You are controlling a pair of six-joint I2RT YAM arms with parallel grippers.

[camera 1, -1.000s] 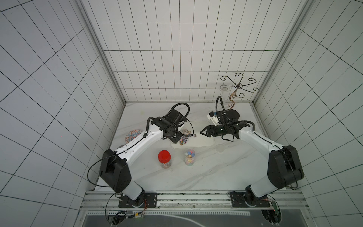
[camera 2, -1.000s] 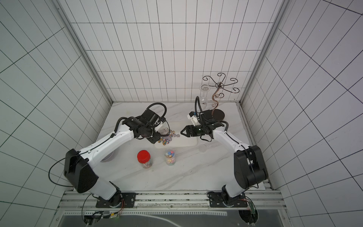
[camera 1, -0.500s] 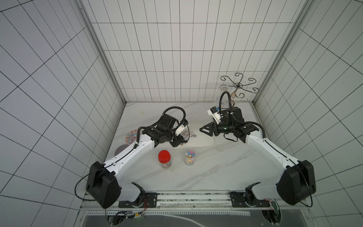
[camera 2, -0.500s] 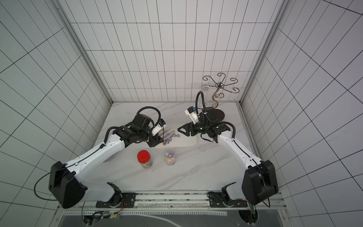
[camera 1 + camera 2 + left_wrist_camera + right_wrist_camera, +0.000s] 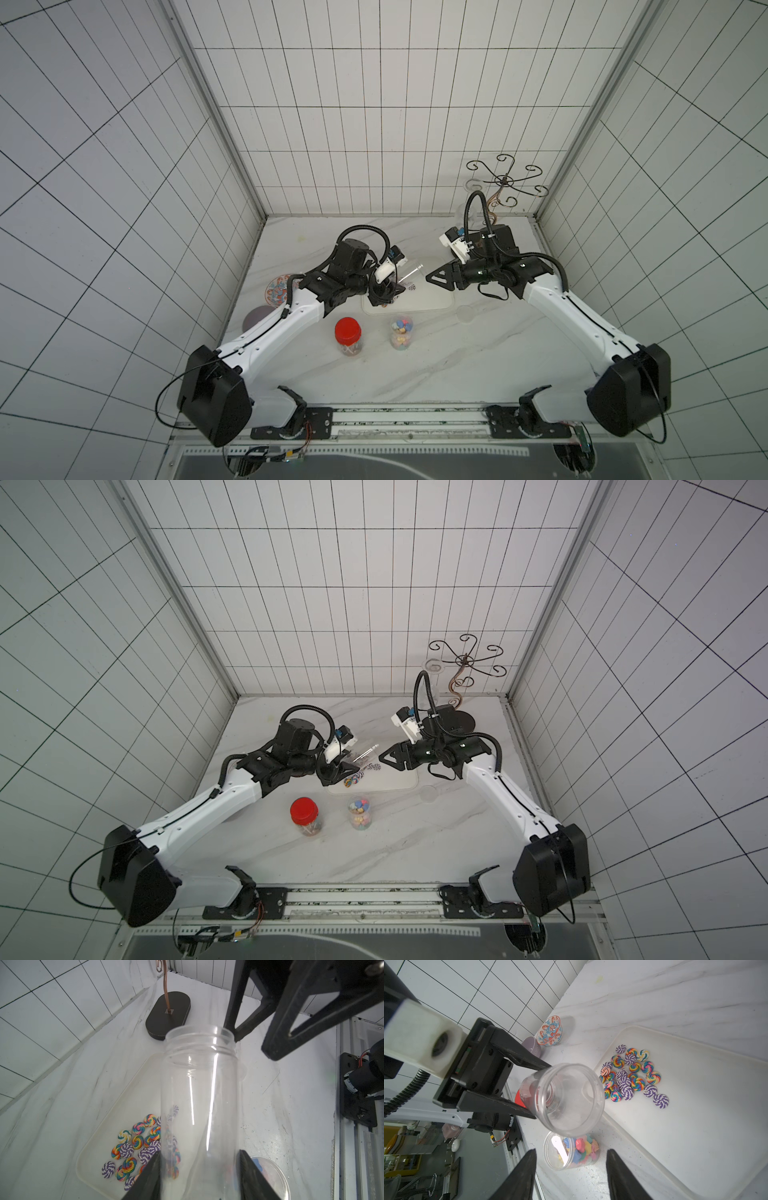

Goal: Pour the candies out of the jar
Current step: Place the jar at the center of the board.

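My left gripper [image 5: 386, 286] [image 5: 338, 766] [image 5: 199, 1157] is shut on a clear plastic jar [image 5: 409, 272] [image 5: 361, 754] [image 5: 199, 1095] [image 5: 571, 1099]. The jar is lidless and looks empty. It is tilted above the near left corner of a white tray [image 5: 432, 299] [image 5: 93, 1147] [image 5: 695, 1126]. Several swirl-patterned candies [image 5: 361, 773] [image 5: 133, 1147] [image 5: 629, 1076] lie in a heap on that tray. My right gripper [image 5: 432, 277] [image 5: 384, 756] [image 5: 571, 1151] stands open and holds nothing. It points at the jar's mouth from the right, a short way off.
In front of the tray stand a red-lidded jar [image 5: 348, 332] and an open jar of pastel lumps [image 5: 402, 332] [image 5: 577, 1153]. A clear lid [image 5: 464, 313] lies to their right. Two bowls [image 5: 278, 289] sit at the left. A curly wire stand [image 5: 505, 183] rises at the back right.
The left gripper has shifted a little to the right with the jar, and the candies seen at its mouth now lie on the tray. The right gripper's jaws have narrowed slightly.
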